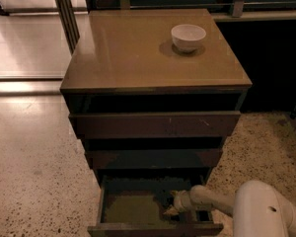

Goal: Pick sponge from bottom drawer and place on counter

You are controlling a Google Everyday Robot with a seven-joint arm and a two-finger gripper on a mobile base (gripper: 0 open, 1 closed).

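The bottom drawer [113, 209] is pulled open and shows its olive-tan floor. My gripper [175, 203] reaches into its right half from the lower right, on a white arm [212, 201]. The yellowish pieces at the gripper's tip are its own fingers; the sponge can't be made out. Whether the gripper holds the sponge does not show. The counter [138, 48] is the tan top of the cabinet above.
A white bowl [188, 36] stands on the counter at the back right. The two upper drawers [155, 125] stick out slightly above the open one. Speckled floor [34, 172] lies to the left, a dark metal frame [64, 9] behind.
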